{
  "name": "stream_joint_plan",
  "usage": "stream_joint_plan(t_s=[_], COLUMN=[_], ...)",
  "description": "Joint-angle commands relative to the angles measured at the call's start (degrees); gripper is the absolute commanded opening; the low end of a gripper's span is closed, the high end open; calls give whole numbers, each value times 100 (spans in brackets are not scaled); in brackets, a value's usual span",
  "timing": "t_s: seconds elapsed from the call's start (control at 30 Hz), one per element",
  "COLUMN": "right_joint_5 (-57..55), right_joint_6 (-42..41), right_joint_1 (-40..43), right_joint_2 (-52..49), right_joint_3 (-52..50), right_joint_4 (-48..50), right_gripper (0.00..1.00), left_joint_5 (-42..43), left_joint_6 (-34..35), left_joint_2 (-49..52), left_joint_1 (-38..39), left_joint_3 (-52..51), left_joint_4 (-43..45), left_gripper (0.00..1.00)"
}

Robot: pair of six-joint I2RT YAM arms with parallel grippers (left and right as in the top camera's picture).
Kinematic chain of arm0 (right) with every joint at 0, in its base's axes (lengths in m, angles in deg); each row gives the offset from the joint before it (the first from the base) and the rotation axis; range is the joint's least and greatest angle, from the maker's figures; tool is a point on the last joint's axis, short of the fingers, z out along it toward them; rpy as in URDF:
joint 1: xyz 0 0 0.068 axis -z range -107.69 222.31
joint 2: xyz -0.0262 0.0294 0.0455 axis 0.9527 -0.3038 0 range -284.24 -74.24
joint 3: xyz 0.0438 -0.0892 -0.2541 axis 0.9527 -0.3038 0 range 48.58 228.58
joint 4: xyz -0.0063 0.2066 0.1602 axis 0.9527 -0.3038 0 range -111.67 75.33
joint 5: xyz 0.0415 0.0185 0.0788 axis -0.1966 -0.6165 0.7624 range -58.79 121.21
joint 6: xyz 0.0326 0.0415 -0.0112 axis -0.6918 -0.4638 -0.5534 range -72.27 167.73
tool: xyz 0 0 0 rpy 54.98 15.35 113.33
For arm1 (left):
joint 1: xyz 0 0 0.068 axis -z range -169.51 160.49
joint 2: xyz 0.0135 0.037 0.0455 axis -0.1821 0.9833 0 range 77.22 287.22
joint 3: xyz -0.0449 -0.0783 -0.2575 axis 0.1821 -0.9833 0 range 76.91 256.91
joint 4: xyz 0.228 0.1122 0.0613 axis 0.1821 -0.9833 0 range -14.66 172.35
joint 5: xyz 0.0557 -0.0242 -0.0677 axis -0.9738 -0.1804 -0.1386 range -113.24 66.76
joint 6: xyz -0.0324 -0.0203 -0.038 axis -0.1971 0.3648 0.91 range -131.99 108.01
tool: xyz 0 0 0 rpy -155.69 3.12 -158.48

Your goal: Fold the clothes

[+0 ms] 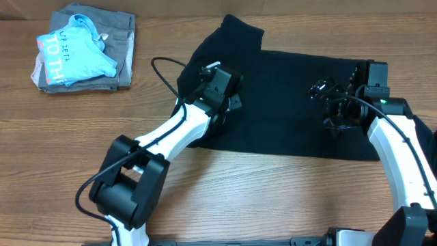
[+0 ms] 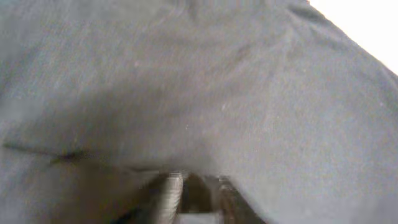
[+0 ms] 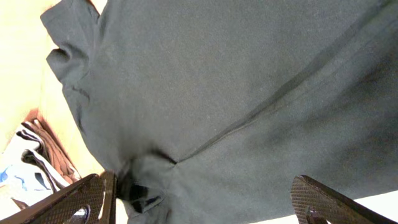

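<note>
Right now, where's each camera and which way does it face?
Overhead: above the table, looking straight down; both arms, left gripper and right gripper over the black T-shirt.
Left wrist: close against the fabric; its fingertips blurred at the bottom edge.
Right wrist: looking down across the shirt; its fingers wide apart at bottom corners.
Shared: all three see the T-shirt.

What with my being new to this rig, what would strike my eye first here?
The big black T-shirt spread across the middle of the table strikes first, the left gripper on its left part, the right gripper open over its right. At the far left corner, a light blue shirt lies on a grey folded garment.
</note>
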Motion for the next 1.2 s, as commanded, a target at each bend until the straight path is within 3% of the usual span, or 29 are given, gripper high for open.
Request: stream_joint_plan(t_s=[0.0,0.03,0.13,0.3,0.43,0.57,0.67,0.77,0.93,1.17], right_joint_5=[-227,-297,-391,-581,-577,-560,-531,-531,-535,-535], right_joint_6=[-7,-7,-9,-28,-31,-157,-157,-157,-155,-155], right_joint_1=[9,9,9,9,9,9,9,9,9,9], right_joint_2=[46,46,46,46,46,46,46,46,46,46], right_joint_3=[-26,-26,-26,-26,-26,-26,-26,-26,-26,-26], right_joint_4=[9,-9,-28,-57,-57,-83,-94,-96,-94,-94], right_gripper=[100,100,100,100,100,100,100,100,100,100], left_joint_5=[-216,-188,-131,-61,400,494,815,1449,1609,1445], left_joint_6=[-807,-920,-1222,-1287,-1248,-726,-544,-356,-369,-1451], left_joint_2=[221,219,120,-216,-286,-282,-271,-225,-57,197], left_joint_1=[-39,-39,-39,-151,-289,-450,-605,-741,-772,-774], left_joint_3=[85,85,131,455,763,763,739,673,649,651], left_joint_4=[57,22,-94,-1062,-2247,-2935,-3042,-2970,-2966,-2933], left_gripper=[90,96,100,100,93,92,90,80,66,71])
